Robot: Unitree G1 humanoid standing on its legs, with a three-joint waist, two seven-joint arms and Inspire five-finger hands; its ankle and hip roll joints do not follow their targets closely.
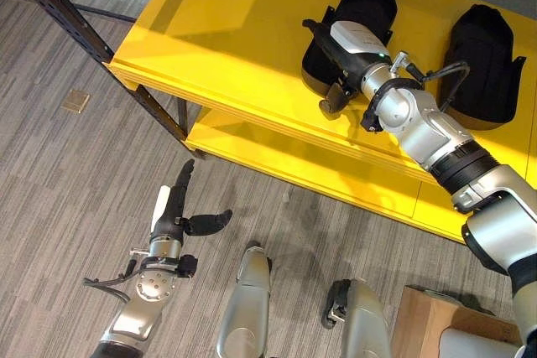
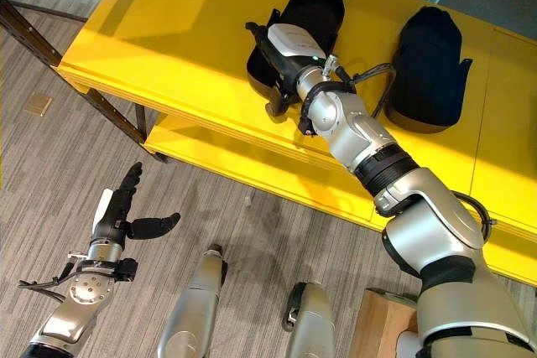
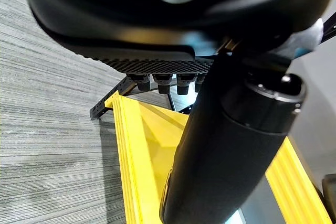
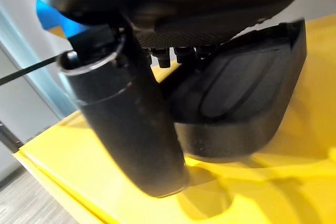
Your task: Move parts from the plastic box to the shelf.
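A broad yellow shelf (image 1: 226,31) with a stepped front edge, carried on a dark perforated metal frame (image 1: 59,10), stands over a grey striped carpet floor (image 1: 67,182), with a lower yellow shelf board (image 1: 277,161) beneath it. Two black moulded plastic parts lie on the top board, well apart from each other: the nearer black part (image 1: 369,2) sits under the right hand (image 1: 340,52), and the farther black part (image 2: 430,56) rests alone to the right of the arm. The right hand lies over the nearer part with its fingers pointing across it; the right wrist view shows the thumb (image 4: 131,124) hanging down beside the part's edge, and whether the fingers clasp it cannot be told. The left hand (image 1: 172,215) hovers high above the carpet, fingers straight and thumb spread sideways, holding nothing. A pale wooden box corner (image 1: 428,320) shows at the lower right, and a small brass floor plate (image 1: 75,101) is set in the carpet.
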